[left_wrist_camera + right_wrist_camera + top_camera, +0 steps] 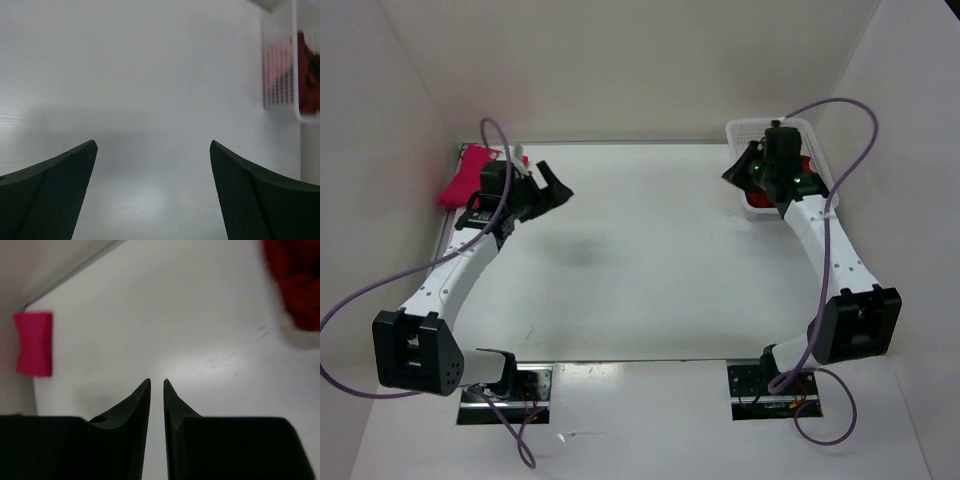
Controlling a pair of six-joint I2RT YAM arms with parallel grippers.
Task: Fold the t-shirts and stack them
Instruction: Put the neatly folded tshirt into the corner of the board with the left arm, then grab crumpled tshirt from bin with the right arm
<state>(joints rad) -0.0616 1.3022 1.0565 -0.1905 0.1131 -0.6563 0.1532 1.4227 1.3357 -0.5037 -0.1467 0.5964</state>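
The right gripper (pixel 156 381) has its fingers almost pressed together, with only a thin slit between them and nothing in it; it points out over the bare table (pixel 650 250), away from the cloth it needs. The dark red t-shirt (pixel 295 285) lies just beside this gripper, on its right and a little behind, inside the white mesh basket (pixel 750 125) at the far-right corner. The right arm is therefore clearly the nearer one, and I judge that it must turn toward the basket and open before it can take the shirt. The shirt is a crumpled heap, so I cannot tell its long axis.

The left gripper (pixel 152 145) is spread wide and empty, well apart from the basket. Near it, at the far-left corner, the magenta t-shirt (pixel 470 175) lies folded into a neat rectangle, its long side along the left wall.
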